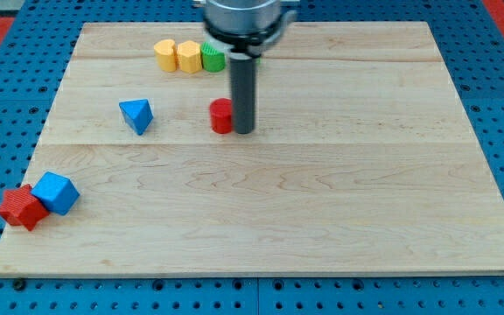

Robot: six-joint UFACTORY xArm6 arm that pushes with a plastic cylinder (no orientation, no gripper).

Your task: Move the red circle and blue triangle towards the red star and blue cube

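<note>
Red star [20, 207] & blue cube [57, 192] touch, lower left of worktop [322, 219]; tip [243, 131] at red circle's [222, 116] right, prob. to shove it leftward; no claw fitted.

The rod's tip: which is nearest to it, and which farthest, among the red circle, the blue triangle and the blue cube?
Measured from my tip:
1. Red circle, right beside the tip on the view's left, seemingly touching.
2. Blue triangle, farther toward the view's left, at about the same height.
3. Blue cube, near the board's bottom-left corner, next to the red star.
</note>
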